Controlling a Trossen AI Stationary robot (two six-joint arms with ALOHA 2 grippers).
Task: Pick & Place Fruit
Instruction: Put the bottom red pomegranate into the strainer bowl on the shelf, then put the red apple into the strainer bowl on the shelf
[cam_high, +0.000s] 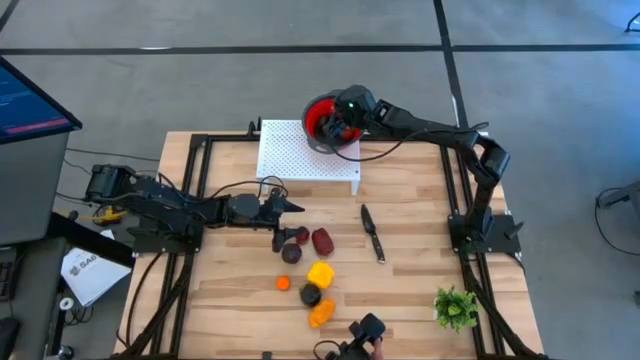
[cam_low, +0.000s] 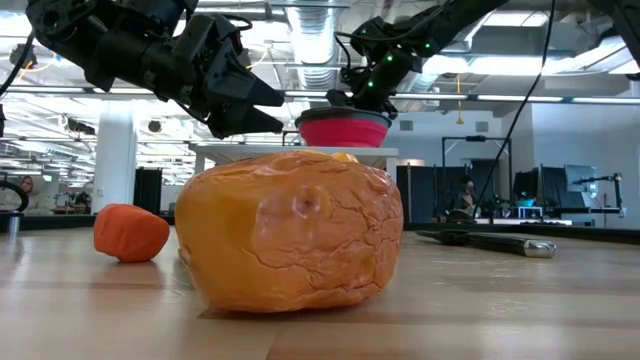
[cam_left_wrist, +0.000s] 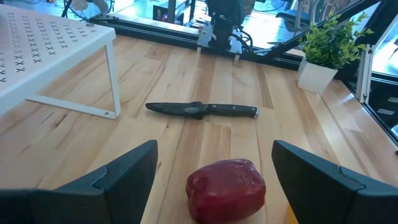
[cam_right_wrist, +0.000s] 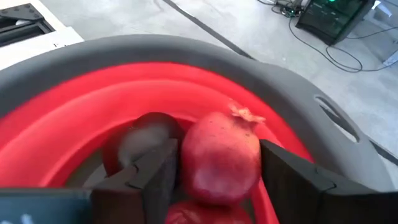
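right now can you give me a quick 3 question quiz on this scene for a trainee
1. True or false: the knife lies on top of the white perforated shelf.
2. Multiple choice: the right gripper is above A) the plant sprig, B) the red bowl, C) the orange fruit.
3. Short answer: which fruit lies between the left gripper fingers?

Key
1. False; it lies on the wooden table, apart from the shelf.
2. B; its fingers flank a red pomegranate inside the bowl.
3. The dark red fruit, on the table and not gripped; the fingers stand wide open.
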